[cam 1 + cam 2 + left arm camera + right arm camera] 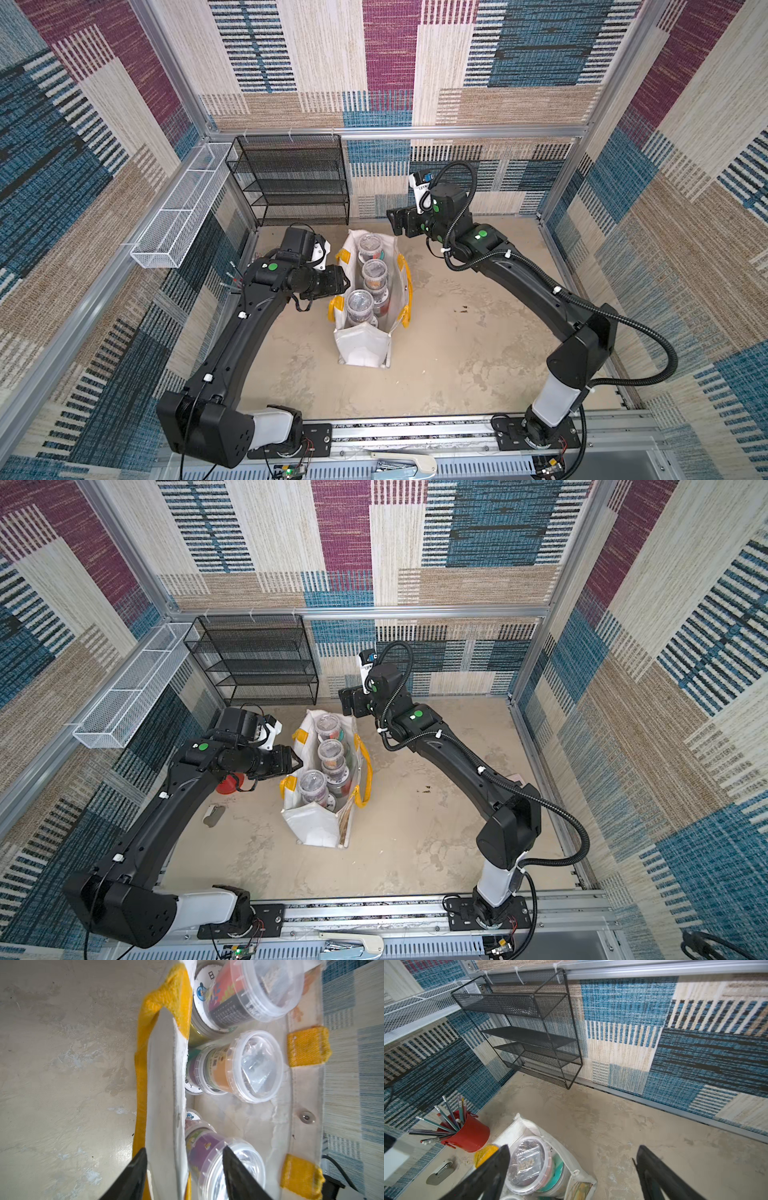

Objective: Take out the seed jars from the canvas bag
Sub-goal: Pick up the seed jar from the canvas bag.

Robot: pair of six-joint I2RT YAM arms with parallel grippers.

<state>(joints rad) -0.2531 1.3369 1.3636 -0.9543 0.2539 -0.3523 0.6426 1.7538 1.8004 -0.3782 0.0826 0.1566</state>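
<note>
The canvas bag (361,345) stands upright mid-table, long axis near-to-far, mouth up. The seed jars (374,270) sit in a row inside, lids up. The left gripper (185,1150) is spread astride the bag's left wall, and the right gripper (573,1147) gapes above its far end.

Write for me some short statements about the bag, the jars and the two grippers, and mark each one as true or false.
1. The seed jars in view all sit inside the canvas bag. True.
2. The right gripper holds a jar. False: its fingers are apart and hold nothing.
3. The left gripper has one finger on each side of the bag's side wall. True.
4. The red cup of pencils stands inside the bag. False: it stands on the table, beside the bag.
</note>
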